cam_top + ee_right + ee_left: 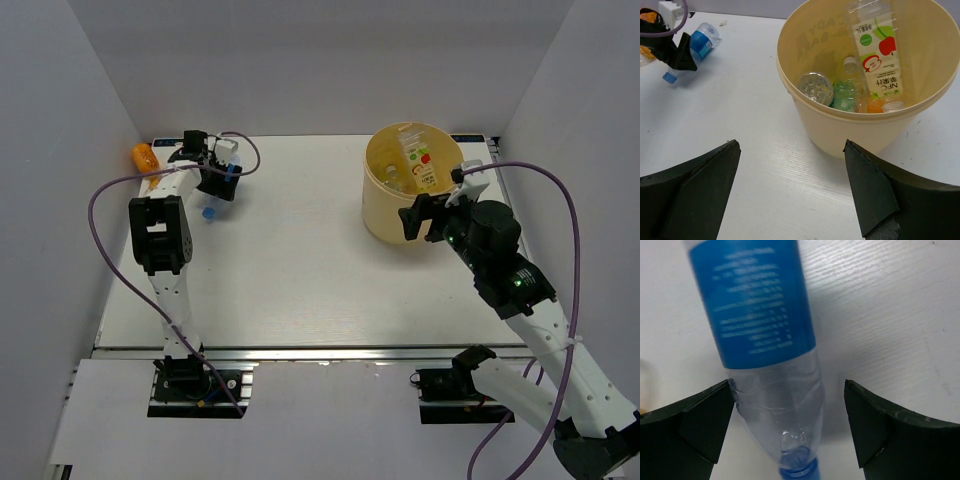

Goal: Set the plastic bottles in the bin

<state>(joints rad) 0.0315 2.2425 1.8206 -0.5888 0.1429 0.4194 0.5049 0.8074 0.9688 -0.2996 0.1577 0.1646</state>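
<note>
A clear plastic bottle with a blue label (760,315) lies on the table at the far left, its blue cap (209,213) pointing towards the arm. My left gripper (217,182) is open, with its jaws on either side of the bottle's neck end; a gap shows at the right finger (875,425). An orange bottle (145,156) lies in the far left corner. The yellow-orange bin (385,215) stands at the far right and holds several bottles, among them a red-green labelled one (877,55) and a green one (844,97). My right gripper (425,218) is open and empty, just in front of the bin (860,130).
White walls close in the table on the left, back and right. The left arm's purple cable (100,200) loops over the left side. The right arm's cable (560,200) arcs by the right wall.
</note>
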